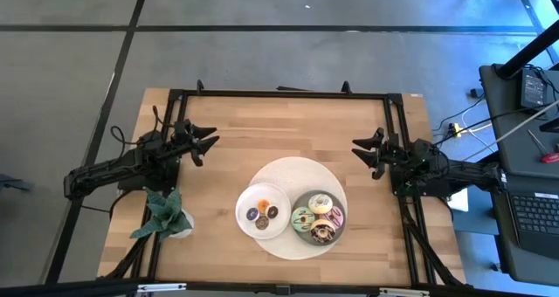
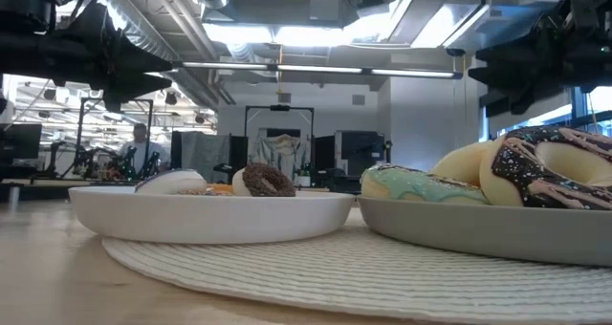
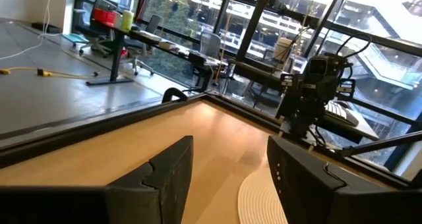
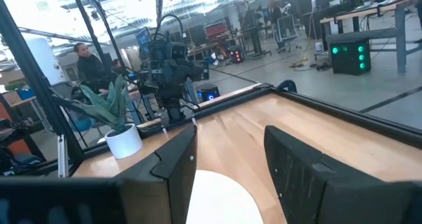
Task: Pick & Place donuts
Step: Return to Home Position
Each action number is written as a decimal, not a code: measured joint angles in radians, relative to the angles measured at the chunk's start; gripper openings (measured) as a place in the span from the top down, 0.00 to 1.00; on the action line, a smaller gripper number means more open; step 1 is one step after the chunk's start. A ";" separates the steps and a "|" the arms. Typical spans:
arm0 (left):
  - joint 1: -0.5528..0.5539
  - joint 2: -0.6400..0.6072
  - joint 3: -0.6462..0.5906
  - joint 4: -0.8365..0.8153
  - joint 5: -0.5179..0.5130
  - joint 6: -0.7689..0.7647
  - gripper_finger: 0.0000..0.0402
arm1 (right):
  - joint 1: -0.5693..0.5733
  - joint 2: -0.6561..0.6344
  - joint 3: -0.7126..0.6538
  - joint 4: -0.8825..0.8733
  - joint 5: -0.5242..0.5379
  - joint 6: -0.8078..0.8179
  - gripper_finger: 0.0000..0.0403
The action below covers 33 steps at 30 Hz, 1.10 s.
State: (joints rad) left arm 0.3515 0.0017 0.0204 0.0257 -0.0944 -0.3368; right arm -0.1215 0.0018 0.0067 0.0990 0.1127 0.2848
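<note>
Left gripper [image 1: 208, 147] and right gripper [image 1: 361, 153], both mine, hung released and empty, facing each other across the bare surface [image 1: 279, 122]. Every donut I could see lay between them, nearer me and to the right of my left gripper, nearer me and to the left of my right. The minis [image 1: 262, 215] sat on the white plate [image 1: 262, 189], nearer my left gripper. The large donuts [image 1: 319, 218] crowded the gray plate [image 1: 301, 197], nearer my right. With none loose on the surface, I judged the sorting finished and both grippers already clear of the plates.
</note>
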 joint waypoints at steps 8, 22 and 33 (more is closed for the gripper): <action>0.000 0.000 0.000 0.000 0.000 0.000 0.52 | 0.000 0.000 0.000 -0.031 0.000 -0.002 0.56; 0.000 0.000 0.000 0.000 0.002 0.000 0.53 | 0.000 0.002 0.000 -0.058 0.000 -0.001 0.56; 0.000 0.000 0.000 0.000 0.002 0.000 0.53 | 0.000 0.002 0.000 -0.058 0.000 -0.001 0.56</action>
State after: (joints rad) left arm 0.3515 0.0021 0.0208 0.0257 -0.0925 -0.3370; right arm -0.1215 0.0036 0.0067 0.0410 0.1123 0.2838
